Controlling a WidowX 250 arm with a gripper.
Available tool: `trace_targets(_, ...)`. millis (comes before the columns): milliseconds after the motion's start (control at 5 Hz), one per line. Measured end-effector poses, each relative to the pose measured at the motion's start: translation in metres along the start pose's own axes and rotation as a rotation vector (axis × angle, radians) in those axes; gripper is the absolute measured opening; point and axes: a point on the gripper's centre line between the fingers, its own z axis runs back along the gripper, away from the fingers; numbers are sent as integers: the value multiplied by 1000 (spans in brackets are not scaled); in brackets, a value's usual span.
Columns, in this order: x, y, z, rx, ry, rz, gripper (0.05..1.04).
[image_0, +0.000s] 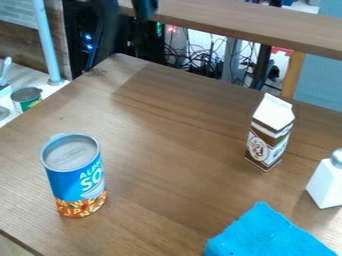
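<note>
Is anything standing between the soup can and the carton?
Nothing visible stands between the soup can and the carton. The blue cloth lies nearer the camera, off the direct line between them, and the white shaker stands past the carton, toward the picture's right edge.

Can (75, 175) left of carton (270, 132)

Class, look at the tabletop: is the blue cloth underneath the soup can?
No, the soup can stands on bare wood at the left, apart from the blue cloth.
</note>
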Motion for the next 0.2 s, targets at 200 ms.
trace_targets(200,-21,-2,38,84,220,9,1001)
